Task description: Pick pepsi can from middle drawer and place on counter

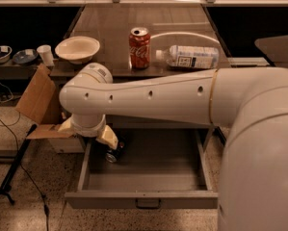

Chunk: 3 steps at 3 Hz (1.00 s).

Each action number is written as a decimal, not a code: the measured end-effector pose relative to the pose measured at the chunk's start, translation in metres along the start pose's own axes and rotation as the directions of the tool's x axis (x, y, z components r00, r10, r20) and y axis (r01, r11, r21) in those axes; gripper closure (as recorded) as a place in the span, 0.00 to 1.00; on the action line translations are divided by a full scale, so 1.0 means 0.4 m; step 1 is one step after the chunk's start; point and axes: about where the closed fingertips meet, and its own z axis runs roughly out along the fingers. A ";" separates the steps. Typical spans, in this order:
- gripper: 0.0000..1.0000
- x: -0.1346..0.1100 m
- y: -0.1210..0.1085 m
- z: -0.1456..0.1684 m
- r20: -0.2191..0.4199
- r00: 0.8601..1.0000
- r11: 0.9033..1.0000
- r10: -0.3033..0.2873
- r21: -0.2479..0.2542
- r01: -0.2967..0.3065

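Observation:
The pepsi can (114, 154) lies dark and small at the left rear of the open middle drawer (141, 199). My gripper (108, 138) hangs from the white wrist above the drawer's left side, still well above the can and not touching it. My thick white arm (182, 97) crosses the view from the right and hides the cabinet front above the drawer. The counter (114, 28) is the glossy grey-brown top behind the arm.
On the counter stand a red Coca-Cola can (139, 47) and a cream bowl (77, 48), and a clear water bottle (191, 57) lies on its side. An open cardboard box (37, 105) sits left of the cabinet, with a stand leg and cables on the floor.

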 end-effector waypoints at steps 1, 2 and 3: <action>0.00 0.016 -0.008 0.139 0.017 1.000 1.000 -0.001 0.022 0.000; 0.00 0.026 -0.025 0.263 0.007 1.000 1.000 -0.002 0.016 0.002; 0.00 0.056 -0.027 0.356 -0.036 0.999 0.999 0.028 -0.020 -0.029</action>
